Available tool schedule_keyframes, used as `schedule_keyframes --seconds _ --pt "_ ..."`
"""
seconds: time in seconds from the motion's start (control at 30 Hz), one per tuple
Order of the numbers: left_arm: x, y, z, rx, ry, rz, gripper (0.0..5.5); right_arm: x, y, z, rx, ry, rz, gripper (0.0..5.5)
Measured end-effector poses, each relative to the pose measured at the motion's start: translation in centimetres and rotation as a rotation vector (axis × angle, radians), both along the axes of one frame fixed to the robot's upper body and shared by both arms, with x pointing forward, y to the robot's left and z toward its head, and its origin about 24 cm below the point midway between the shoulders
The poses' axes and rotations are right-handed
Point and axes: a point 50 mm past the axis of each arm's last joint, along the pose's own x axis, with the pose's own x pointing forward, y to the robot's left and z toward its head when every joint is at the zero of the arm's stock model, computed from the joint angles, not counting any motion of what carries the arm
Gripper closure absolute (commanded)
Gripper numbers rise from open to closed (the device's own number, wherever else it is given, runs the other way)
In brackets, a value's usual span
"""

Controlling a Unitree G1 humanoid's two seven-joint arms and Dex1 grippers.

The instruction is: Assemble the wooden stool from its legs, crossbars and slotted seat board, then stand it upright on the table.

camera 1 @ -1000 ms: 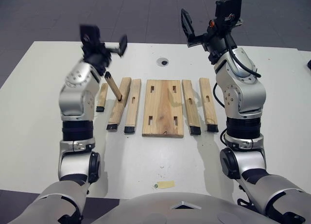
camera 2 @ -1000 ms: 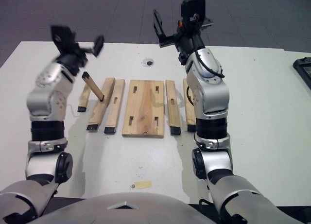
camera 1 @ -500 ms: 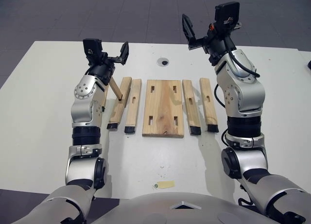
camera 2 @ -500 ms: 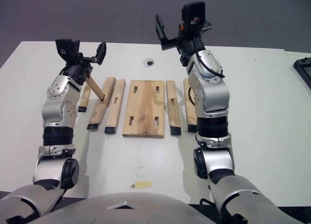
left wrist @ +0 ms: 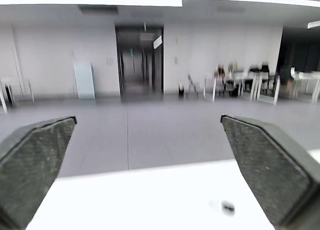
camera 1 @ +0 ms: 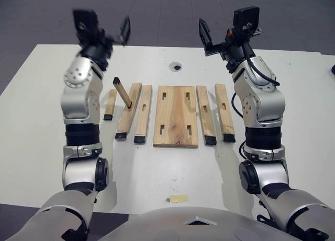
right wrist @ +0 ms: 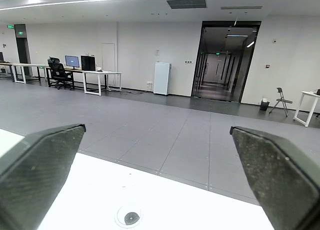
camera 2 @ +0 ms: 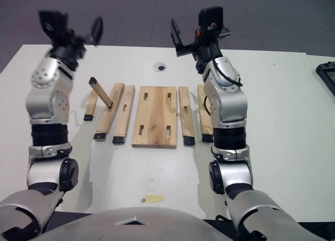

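Note:
The slotted seat board (camera 1: 176, 115) lies flat at the table's middle. Two wooden legs (camera 1: 136, 112) lie left of it, two more (camera 1: 214, 114) right of it. A short crossbar (camera 1: 110, 104) lies farthest left, and another crossbar (camera 1: 123, 92) stands tilted in the slot of a left leg. My left gripper (camera 1: 102, 30) is raised high over the table's far left, open and holding nothing. My right gripper (camera 1: 224, 33) is raised over the far right part, open and holding nothing too. In both wrist views the pads (left wrist: 37, 165) (right wrist: 274, 175) stand wide apart.
A round cable port (camera 1: 177, 67) sits in the white table (camera 1: 42, 121) behind the seat board. A small yellow tag (camera 1: 178, 198) lies near the front edge. A dark object (camera 2: 327, 73) shows at the table's right edge.
My left arm has swung about: it dropped toward the tilted crossbar half a second ago and is now raised higher and farther back. The right arm barely moved. The wood pieces stay put.

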Motion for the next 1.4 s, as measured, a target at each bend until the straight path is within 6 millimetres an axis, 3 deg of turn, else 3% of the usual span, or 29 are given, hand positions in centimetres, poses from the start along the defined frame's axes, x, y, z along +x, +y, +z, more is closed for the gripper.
schedule_keyframes --seconds 0.03,0.4,0.47,0.6,0.7,0.77,0.87,0.97,1.2,1.4 --pt "-0.2 0.0 -1.7 0.008 0.055 0.011 0.13 0.0 0.0 0.0 0.0 0.001 -0.003 0.1" --pt "0.0 0.4 -1.7 0.021 -0.055 0.042 0.13 0.2 -0.1 -0.5 -0.003 0.017 0.003 0.1" --pt "-0.3 0.8 -0.7 0.006 -0.113 0.067 0.13 0.2 -0.1 -0.5 -0.004 0.02 0.002 0.1" --pt "-2.8 2.4 4.3 0.004 -0.331 0.16 0.13 0.3 -0.5 -0.9 -0.009 0.031 -0.011 0.1" --pt "-5.4 2.2 4.9 0.04 -0.354 0.147 0.13 0.2 -0.9 -1.4 -0.007 0.044 -0.025 0.1" --pt "-7.8 1.0 3.0 0.08 -0.262 0.093 0.13 0.1 -1.5 -1.6 -0.003 0.048 -0.048 0.1" --pt "-10.6 -0.1 0.0 -0.026 -0.077 0.039 0.13 -0.4 -2.7 -1.5 -0.004 0.038 -0.09 0.1" --pt "-11.6 -0.4 -0.9 -0.048 -0.003 0.044 0.13 -0.8 -3.5 -1.8 -0.003 0.049 -0.117 0.1" --pt "-14.8 -0.6 -6.5 -0.022 0.294 0.015 0.13 -1.6 -3.8 -2.6 -0.011 0.08 -0.125 0.1" --pt "-16.2 -0.2 -9.8 0.006 0.443 0.038 0.13 -1.8 -3.9 -2.9 -0.014 0.092 -0.123 0.1"
